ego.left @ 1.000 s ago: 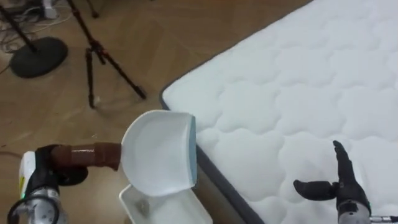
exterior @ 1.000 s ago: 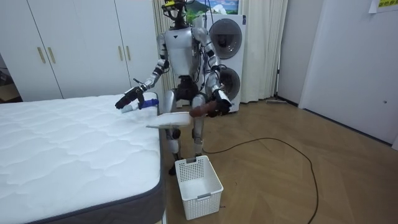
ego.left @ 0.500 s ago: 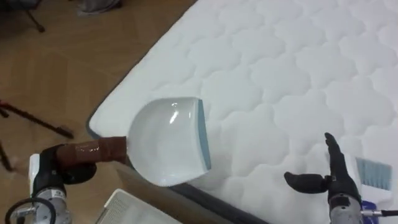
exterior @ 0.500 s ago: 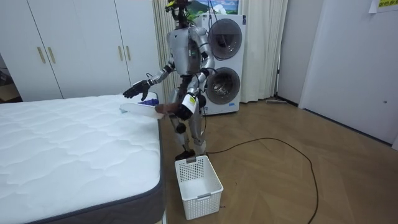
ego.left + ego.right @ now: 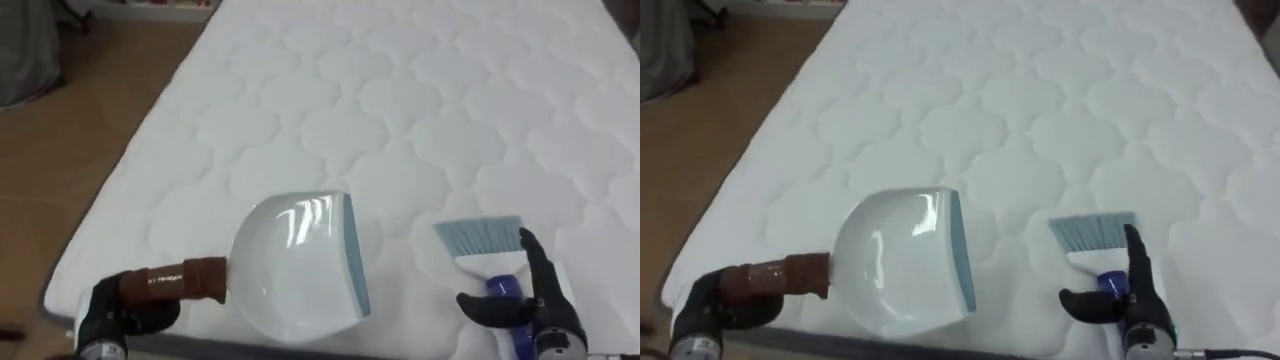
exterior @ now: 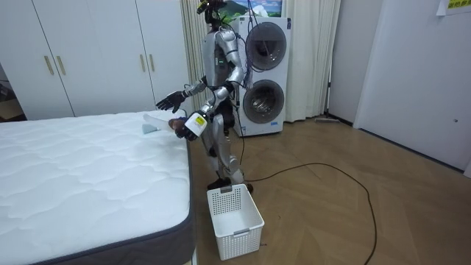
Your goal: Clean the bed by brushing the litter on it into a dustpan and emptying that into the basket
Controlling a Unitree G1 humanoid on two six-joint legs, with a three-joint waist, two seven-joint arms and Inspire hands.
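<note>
A white dustpan (image 5: pixel 295 262) with a pale blue lip hangs over the near edge of the white quilted mattress (image 5: pixel 400 110). My left hand (image 5: pixel 118 310) is shut on the dustpan's brown handle (image 5: pixel 178 282) at the lower left. A small brush (image 5: pixel 482 240) with light blue bristles and a blue handle lies on the mattress at the lower right. My right hand (image 5: pixel 537 300) hovers over the brush's handle, open, fingers straight and thumb spread. In the room view I stand at the bed's corner (image 6: pixel 184 140), facing it, with the dustpan (image 6: pixel 151 126) over it.
Wooden floor (image 5: pixel 60 140) runs along the mattress's left side. In the room view a white slatted basket (image 6: pixel 234 221) stands on the floor beside me, a stacked washer and dryer (image 6: pixel 265 66) at the back, wardrobes (image 6: pixel 88 51) by the bed.
I have turned from the basket to the bed, so the view swung from floor to mattress. The dustpan now hangs over the mattress, and the brush has come into view under my right hand.
</note>
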